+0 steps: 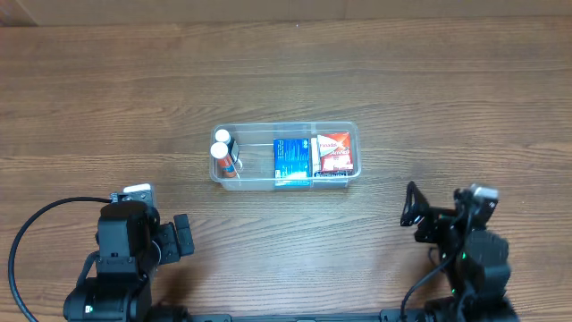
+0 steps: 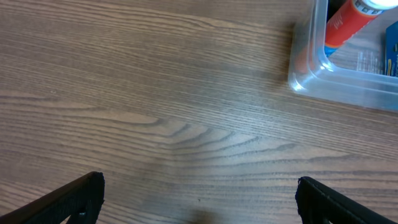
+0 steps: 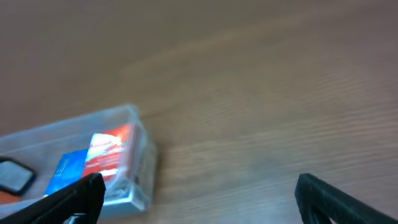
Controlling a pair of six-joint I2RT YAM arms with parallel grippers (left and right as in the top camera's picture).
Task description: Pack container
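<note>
The clear plastic container (image 1: 353, 152) sits mid-table. Inside it are one orange and one dark bottle with white caps (image 1: 221, 156) at the left end, a blue box (image 1: 291, 159) in the middle and a red and white box (image 1: 334, 152) at the right end. My left gripper (image 1: 183, 237) is open and empty near the front left, apart from the container; its view shows the container's corner (image 2: 305, 78) and one bottle (image 2: 348, 18). My right gripper (image 1: 413, 207) is open and empty at the front right; its blurred view shows the container's end (image 3: 140, 180) with the red box (image 3: 112, 155).
Bare wooden tabletop (image 1: 107, 107) surrounds the container on all sides. Black cables (image 1: 36, 224) trail from the left arm base at the front left edge.
</note>
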